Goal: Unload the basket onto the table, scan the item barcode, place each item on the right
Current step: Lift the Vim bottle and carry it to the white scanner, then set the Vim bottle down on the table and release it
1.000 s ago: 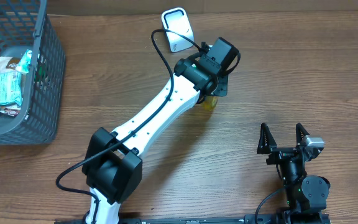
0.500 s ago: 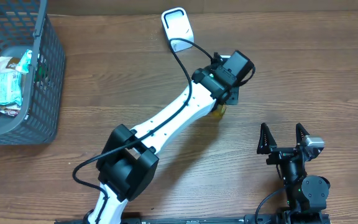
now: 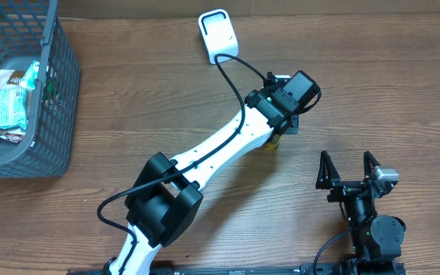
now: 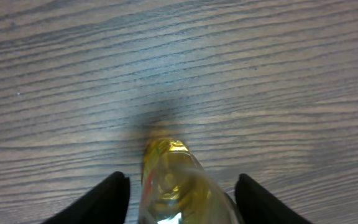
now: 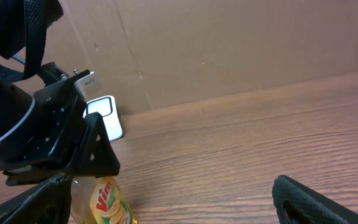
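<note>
Right of the desk's (image 3: 373,76) middle, well short of the scanner (image 3: 218,32) at the far edge, the bottle (image 5: 107,205) stands roughly upright under our left pincer (image 4: 183,198). Its jaws sit parted either side with slivers of gap, not pinching as far as we can judge. Our right pincer (image 3: 350,169) is spread wide at the near edge. We'd spread fully, then lift straight up so nothing tips it.

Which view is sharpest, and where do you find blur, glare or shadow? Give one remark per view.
Overhead: evenly lit and sharpest, though the left arm hides most of the yellow bottle. Left wrist: table grain crisp, bottle blurred near the lens with a glare spot, soft shadow beyond it. Right wrist: bottle label legible, fingertip at lower right soft.
</note>
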